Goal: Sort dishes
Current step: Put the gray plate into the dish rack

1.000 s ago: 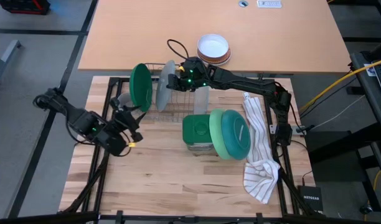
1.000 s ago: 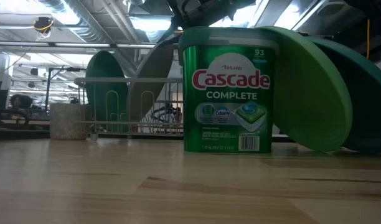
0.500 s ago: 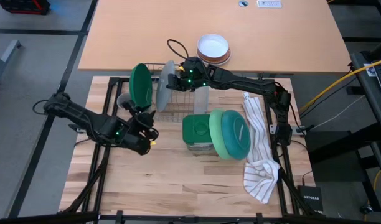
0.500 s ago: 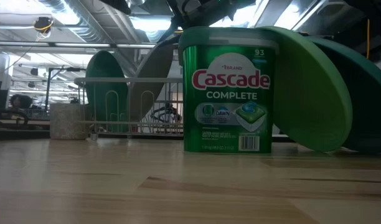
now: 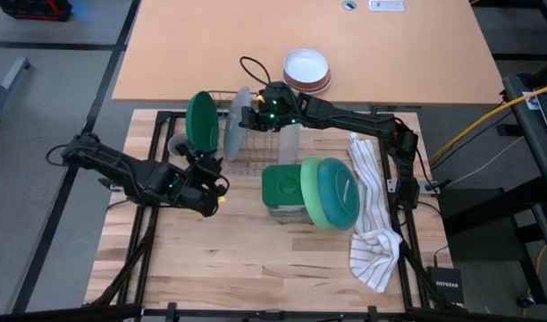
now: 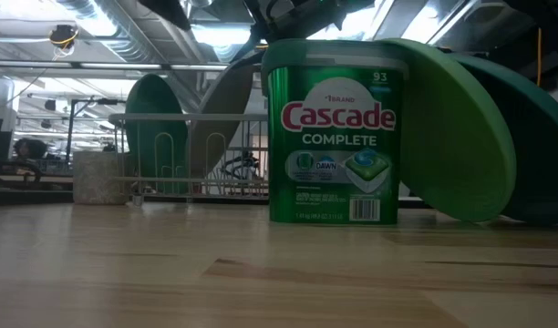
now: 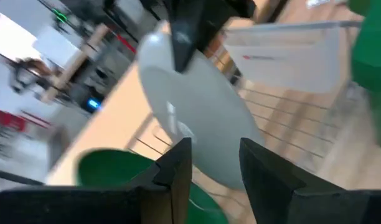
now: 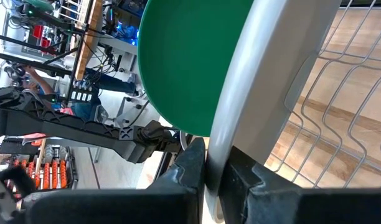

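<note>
A wire rack (image 5: 242, 134) at the table's far middle holds a dark green plate (image 5: 202, 123) and a grey plate (image 5: 239, 121), both on edge. My right gripper (image 5: 250, 114) is shut on the grey plate. My left gripper (image 5: 216, 190) is open and empty, high over the table just near of the rack; its wrist view looks at the grey plate (image 7: 197, 118). A light green plate (image 5: 311, 192) and a teal plate (image 5: 340, 192) lean on edge against a green Cascade tub (image 5: 281, 190). A small grey mug (image 5: 177, 145) stands left of the rack. My right gripper pinches the grey plate's rim (image 8: 223, 140) between its two fingers, one on each face. The fingers come from the table's right side, above the rack. The plate stands upright on edge, its lower part down among the rack's wires (image 8: 340, 118).
A white striped towel (image 5: 374, 224) lies along the right edge. A white bowl on brown-rimmed ones (image 5: 307, 70) sits on the far desk. Bare wood (image 5: 256, 259) lies near of the tub.
My left gripper has gone a little toward the table's right and down. My right gripper and the plates have kept still.
</note>
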Controlling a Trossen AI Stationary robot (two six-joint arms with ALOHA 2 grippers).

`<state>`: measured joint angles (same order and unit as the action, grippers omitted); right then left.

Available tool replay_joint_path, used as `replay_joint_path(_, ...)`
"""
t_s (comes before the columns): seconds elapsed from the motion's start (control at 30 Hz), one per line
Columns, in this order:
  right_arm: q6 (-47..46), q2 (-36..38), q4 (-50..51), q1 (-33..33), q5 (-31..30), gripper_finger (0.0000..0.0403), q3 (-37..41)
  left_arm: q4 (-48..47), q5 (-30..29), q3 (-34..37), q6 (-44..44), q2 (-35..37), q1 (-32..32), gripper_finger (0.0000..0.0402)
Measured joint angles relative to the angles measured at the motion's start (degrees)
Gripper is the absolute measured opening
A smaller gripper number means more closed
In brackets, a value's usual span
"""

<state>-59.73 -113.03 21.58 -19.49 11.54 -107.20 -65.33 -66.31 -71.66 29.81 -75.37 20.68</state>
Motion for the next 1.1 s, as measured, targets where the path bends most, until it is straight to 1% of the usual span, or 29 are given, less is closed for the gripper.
replay_joint_path(0.17, 0.00, 0.00, -0.01, 0.00, 0.00, 0.0034, 0.00, -0.46, 5.51, 0.00, 1.12, 0.62, 2.36, 0.0091)
replay_joint_path(0.23, 0.01, 0.00, -0.02, 0.00, 0.01, 0.0034, 0.00, -1.17, 8.45, 0.00, 1.47, 2.25, 3.68, 0.0077)
replay_joint_path(0.3, 0.01, 0.00, -0.04, 0.00, 0.01, 0.0034, 0.00, -3.59, 10.08, 0.00, 3.24, 4.62, 5.23, 0.0063)
replay_joint_path(0.4, 0.01, 0.00, -0.04, 0.00, 0.01, 0.0034, 0.00, -10.36, 10.27, 0.00, 9.12, 9.20, 8.12, 0.0045)
replay_joint_path(0.5, 0.01, 0.00, -0.02, 0.00, 0.01, 0.0034, 0.00, -19.59, 9.90, 0.00, 18.96, 14.55, 11.45, 0.0031)
replay_joint_path(0.57, 0.01, 0.00, -0.02, 0.00, 0.01, 0.0034, 0.00, -21.78, 8.12, 0.70, 24.04, 17.70, 14.14, 0.0023)
replay_joint_path(0.6, 0.00, 0.00, -0.02, 0.00, 0.01, 0.0034, 0.00, -21.17, 6.68, 1.85, 23.97, 19.55, 15.45, 0.0019)
replay_joint_path(0.67, 0.01, 0.00, -0.04, 0.00, 0.01, 0.0034, 0.00, -16.99, 4.24, 5.52, 21.40, 22.91, 17.63, 0.0012)
replay_joint_path(0.77, 0.01, 0.00, -0.02, 0.00, 0.01, 0.0034, 0.00, -7.55, 3.51, 13.07, 14.87, 27.72, 19.24, 0.0003)
replay_joint_path(0.9, 0.01, 0.00, -0.02, 0.00, 0.01, 0.0034, 0.00, 10.35, 4.22, 24.44, 4.85, 33.32, 19.26, 0.0001)
replay_joint_path(0.97, 0.01, -0.02, 0.00, 0.00, 0.01, 0.0034, 0.00, 21.05, 7.32, 29.30, -2.82, 35.58, 18.60, 0.0001)
replay_joint_path(1.1, 0.01, -0.02, 0.00, 0.00, 0.01, 0.0034, 0.00, 41.68, 19.34, 37.56, -19.33, 39.09, 15.48, 0.0001)
